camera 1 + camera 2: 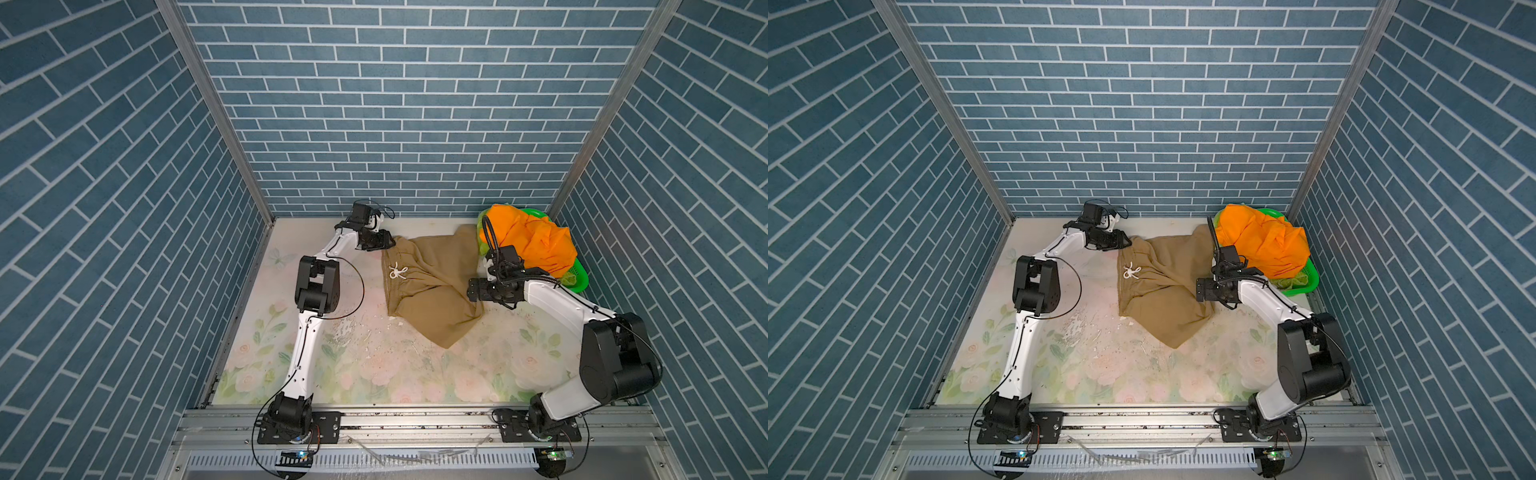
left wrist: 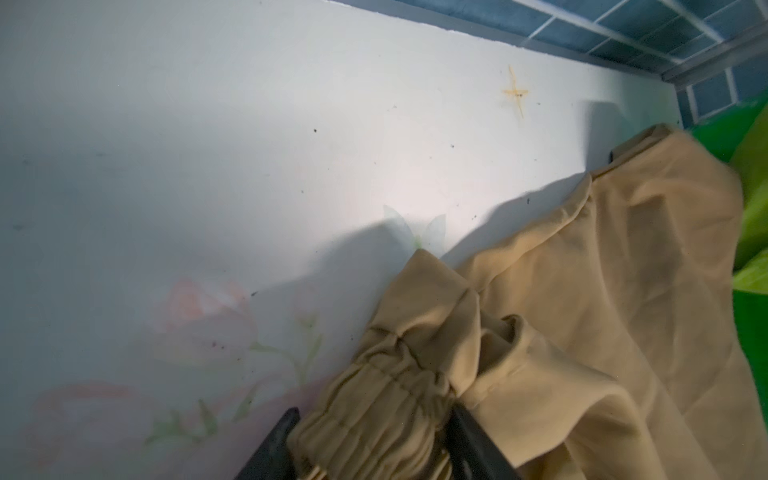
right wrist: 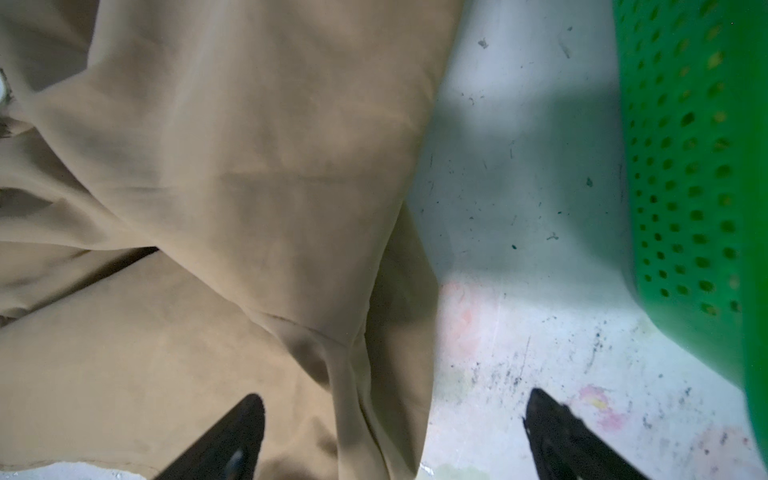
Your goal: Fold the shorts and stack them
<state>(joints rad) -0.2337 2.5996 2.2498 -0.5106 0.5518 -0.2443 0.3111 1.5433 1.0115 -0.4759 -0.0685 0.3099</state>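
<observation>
The tan shorts point(image 1: 428, 286) point(image 1: 1163, 291) lie spread and rumpled on the table, waistband and white drawstring point(image 1: 397, 272) to the left. My left gripper point(image 1: 386, 243) point(image 2: 374, 415) is at the waistband's far corner, and its fingers are closing on the gathered elastic point(image 2: 374, 399) from both sides. My right gripper point(image 1: 471, 291) point(image 3: 395, 399) stands open over the shorts' right edge, one finger above the cloth point(image 3: 208, 166) and one above bare table. The orange shorts point(image 1: 528, 237) point(image 1: 1262, 241) are heaped in the basket. Lime green cloth point(image 1: 1287, 282) shows beneath them.
The green perforated basket point(image 1: 577, 278) point(image 3: 685, 166) stands at the back right corner, close to my right arm. The back wall point(image 1: 395, 166) runs just behind my left gripper. The floral table top point(image 1: 374, 365) stretches toward the front rail.
</observation>
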